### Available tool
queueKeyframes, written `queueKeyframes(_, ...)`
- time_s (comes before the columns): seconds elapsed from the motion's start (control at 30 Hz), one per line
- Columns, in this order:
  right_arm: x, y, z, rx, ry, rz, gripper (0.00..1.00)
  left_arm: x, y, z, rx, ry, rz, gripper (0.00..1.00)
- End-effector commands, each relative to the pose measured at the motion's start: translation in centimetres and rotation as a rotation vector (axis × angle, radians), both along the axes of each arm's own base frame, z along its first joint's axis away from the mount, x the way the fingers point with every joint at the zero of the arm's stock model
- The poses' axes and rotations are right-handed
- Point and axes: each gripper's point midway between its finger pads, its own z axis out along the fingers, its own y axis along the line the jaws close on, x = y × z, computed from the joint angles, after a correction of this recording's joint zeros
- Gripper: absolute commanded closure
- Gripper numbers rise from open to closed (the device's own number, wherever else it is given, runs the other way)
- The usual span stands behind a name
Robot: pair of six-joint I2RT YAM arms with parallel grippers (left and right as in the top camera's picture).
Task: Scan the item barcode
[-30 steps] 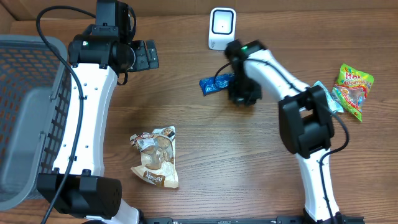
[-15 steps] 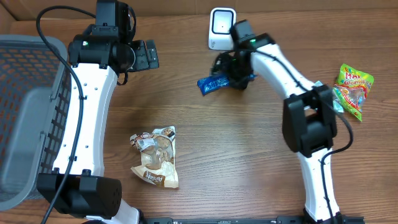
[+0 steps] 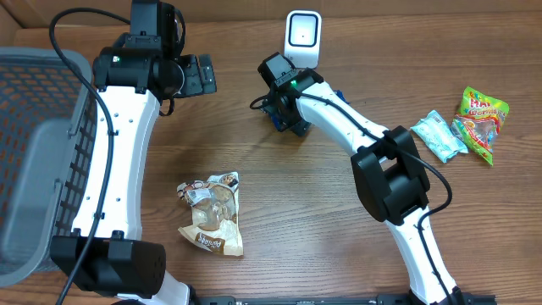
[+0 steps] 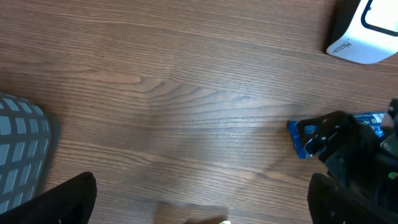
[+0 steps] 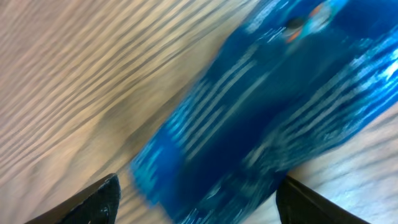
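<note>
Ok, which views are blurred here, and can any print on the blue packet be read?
Right wrist view: heavy motion blur; the blue packet fills the frame and its print smears into streaks, nothing readable. Left wrist view: wood grain fairly clear, only one end of the packet shows, print too small to read. Overhead view: sharp and evenly lit, no strong glare on the white scanner.

Packet (image 5: 261, 112) just before scanner (image 3: 302, 36); basket (image 3: 38, 169) far left.
</note>
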Motion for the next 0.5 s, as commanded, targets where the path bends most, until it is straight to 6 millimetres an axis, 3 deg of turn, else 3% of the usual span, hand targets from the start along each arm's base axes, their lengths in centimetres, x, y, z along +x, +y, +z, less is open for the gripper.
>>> queueKeyframes(0.0,0.6,-2.5,-2.5,-0.099,-0.004,-0.065,0.25,0.4,0.0,0.8,0.008,-0.022,-0.001,0.0)
queueKeyframes(0.07,0.6,-2.8,-2.7,-0.104,0.002,-0.063,0.36,0.4,0.0,0.8,0.008,-0.022,-0.001,0.0)
queueKeyframes(0.13,0.5,-2.7,-2.8,-0.116,0.007,-0.012,0.59,0.4,0.0,0.8,0.008,-0.022,-0.001,0.0)
queueKeyframes(0.27,-1.1,-1.8,-3.1,-0.102,0.074,0.225,0.77,0.4,0.0,0.8,0.008,-0.023,-0.001,0.0)
queueKeyframes(0.47,-7.4,-1.6,-2.9,0.056,0.325,0.618,0.79,0.4,0.0,0.8,0.008,-0.022,-0.001,0.0)
